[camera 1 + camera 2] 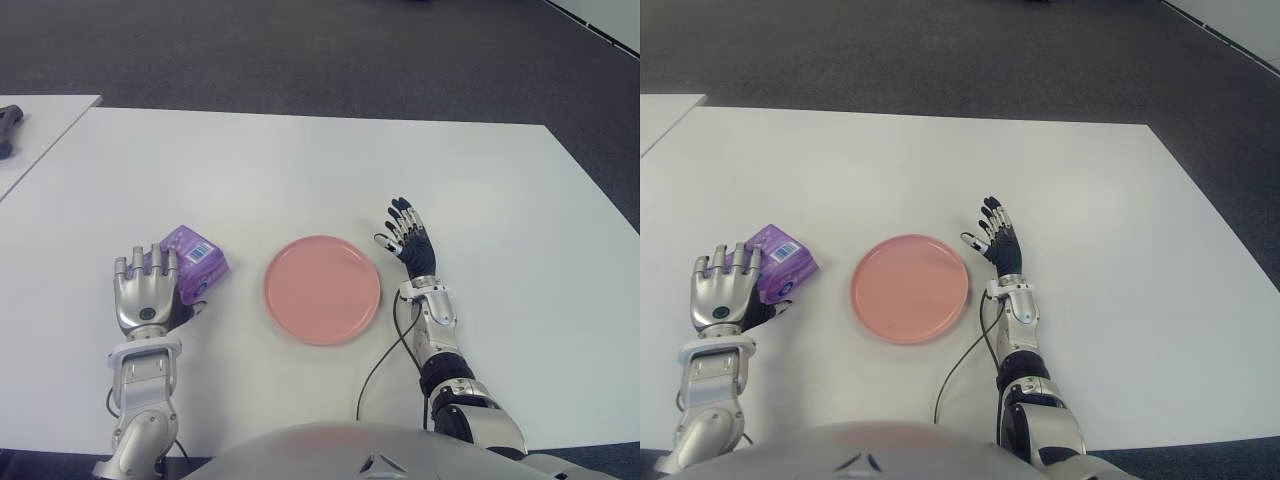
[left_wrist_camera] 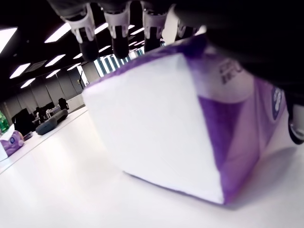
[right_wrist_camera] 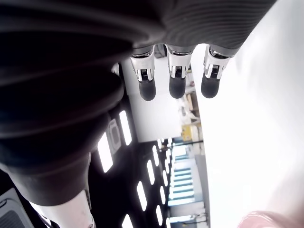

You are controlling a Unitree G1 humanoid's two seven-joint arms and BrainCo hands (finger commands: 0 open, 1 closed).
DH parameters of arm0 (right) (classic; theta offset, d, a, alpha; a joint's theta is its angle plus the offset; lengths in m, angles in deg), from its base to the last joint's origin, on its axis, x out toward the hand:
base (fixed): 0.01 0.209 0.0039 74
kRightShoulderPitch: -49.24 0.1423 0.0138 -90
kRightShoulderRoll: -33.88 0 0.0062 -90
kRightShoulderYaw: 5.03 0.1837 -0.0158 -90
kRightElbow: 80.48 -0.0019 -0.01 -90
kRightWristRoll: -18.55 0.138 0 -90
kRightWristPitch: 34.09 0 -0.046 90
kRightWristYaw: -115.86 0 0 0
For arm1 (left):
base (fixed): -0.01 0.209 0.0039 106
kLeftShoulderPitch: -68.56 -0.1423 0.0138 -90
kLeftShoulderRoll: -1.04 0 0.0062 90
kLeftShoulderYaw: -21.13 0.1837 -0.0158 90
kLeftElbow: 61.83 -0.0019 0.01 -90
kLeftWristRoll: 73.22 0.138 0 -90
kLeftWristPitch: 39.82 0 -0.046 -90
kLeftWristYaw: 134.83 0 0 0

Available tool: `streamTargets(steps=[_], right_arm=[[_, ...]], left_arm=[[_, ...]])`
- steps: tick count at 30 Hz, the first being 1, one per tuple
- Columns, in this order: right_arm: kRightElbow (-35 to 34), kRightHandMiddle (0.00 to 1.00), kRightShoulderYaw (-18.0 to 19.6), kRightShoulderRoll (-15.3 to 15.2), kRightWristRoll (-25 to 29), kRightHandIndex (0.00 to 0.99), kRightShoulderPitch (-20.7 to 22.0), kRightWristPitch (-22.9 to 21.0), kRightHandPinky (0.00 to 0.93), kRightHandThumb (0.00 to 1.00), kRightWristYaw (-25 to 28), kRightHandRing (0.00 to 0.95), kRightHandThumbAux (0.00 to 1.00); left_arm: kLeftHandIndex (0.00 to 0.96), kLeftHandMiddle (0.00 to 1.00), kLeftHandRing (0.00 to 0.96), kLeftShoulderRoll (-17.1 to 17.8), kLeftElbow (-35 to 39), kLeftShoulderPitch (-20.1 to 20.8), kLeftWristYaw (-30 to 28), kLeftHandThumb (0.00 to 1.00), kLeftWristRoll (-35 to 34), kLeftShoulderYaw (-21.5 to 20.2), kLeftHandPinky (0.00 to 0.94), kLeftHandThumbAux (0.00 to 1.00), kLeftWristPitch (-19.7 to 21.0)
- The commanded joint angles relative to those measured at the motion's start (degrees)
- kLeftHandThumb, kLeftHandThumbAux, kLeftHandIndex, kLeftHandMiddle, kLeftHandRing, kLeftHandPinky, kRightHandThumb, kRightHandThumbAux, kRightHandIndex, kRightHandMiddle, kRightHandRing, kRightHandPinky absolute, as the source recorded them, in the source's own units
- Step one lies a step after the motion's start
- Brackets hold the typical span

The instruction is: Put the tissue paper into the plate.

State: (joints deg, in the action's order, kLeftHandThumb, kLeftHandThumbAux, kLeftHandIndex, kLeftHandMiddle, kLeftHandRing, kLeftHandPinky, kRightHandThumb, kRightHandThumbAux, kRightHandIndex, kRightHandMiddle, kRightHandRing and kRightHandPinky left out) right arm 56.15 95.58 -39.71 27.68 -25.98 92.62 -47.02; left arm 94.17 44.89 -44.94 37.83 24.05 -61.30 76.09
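Robot torso edge shows at the near edge of the white counter (image 1: 300,170), both forearms reaching up from it. Left robot hand (image 1: 148,290) sits near the counter's near-left part, back of hand up, fingers straight over the near side of the tissue pack (image 1: 193,260). Pack is purple with a white face and a barcode label, tilted, one corner down on the counter in the left wrist view; fingertips (image 2: 88,42) show above its top edge there, but the hand is open, not grasping the pack. Pack not in the plate: it lies just left of it, apart, with bare counter between.

Pink plate (image 1: 322,289) lies flat around the middle of the counter's near half, between the two hands, holding nothing.

Right robot hand (image 1: 408,240) shows just right of the plate, close to its rim, touching or not cannot tell. Fingers straight and spread, pointing toward the far edge, holding nothing; right wrist view shows three extended fingertips (image 3: 176,85) with only counter and room past them, plus a sliver of pink plate rim (image 3: 261,219). Black cable (image 1: 385,360) runs from the right wrist toward the near edge.

Second white counter (image 1: 40,125) stands off the far-left corner with a dark object (image 1: 8,125) on it, too cut off to identify. Grey carpet floor (image 1: 300,50) beyond the far edge.
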Motion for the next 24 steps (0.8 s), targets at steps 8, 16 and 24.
streamTargets(steps=[8, 16, 24], right_arm=[[3.4, 0.019, 1.1, -0.3, 1.4, 0.046, -6.6, -1.1, 0.071, 0.033, 0.3, 0.013, 0.833], [2.9, 0.019, 1.2, -0.5, 1.6, 0.046, -7.1, -1.1, 0.071, 0.033, 0.6, 0.013, 0.833], [2.1, 0.019, 1.2, -0.6, 1.7, 0.046, -7.5, -1.3, 0.071, 0.033, 0.8, 0.013, 0.833]], left_arm=[[0.0, 0.0, 0.0, -1.2, -2.1, 0.4, -0.8, 0.039, -2.4, 1.9, 0.0, 0.362, 0.3], [0.0, 0.0, 0.0, -1.2, -1.8, 0.0, -0.8, 0.039, -2.7, 2.7, 0.0, 0.367, 0.8], [0.0, 0.0, 0.0, -0.9, -2.0, 0.1, 0.3, 0.037, -4.0, 3.2, 0.0, 0.368, 1.0]])
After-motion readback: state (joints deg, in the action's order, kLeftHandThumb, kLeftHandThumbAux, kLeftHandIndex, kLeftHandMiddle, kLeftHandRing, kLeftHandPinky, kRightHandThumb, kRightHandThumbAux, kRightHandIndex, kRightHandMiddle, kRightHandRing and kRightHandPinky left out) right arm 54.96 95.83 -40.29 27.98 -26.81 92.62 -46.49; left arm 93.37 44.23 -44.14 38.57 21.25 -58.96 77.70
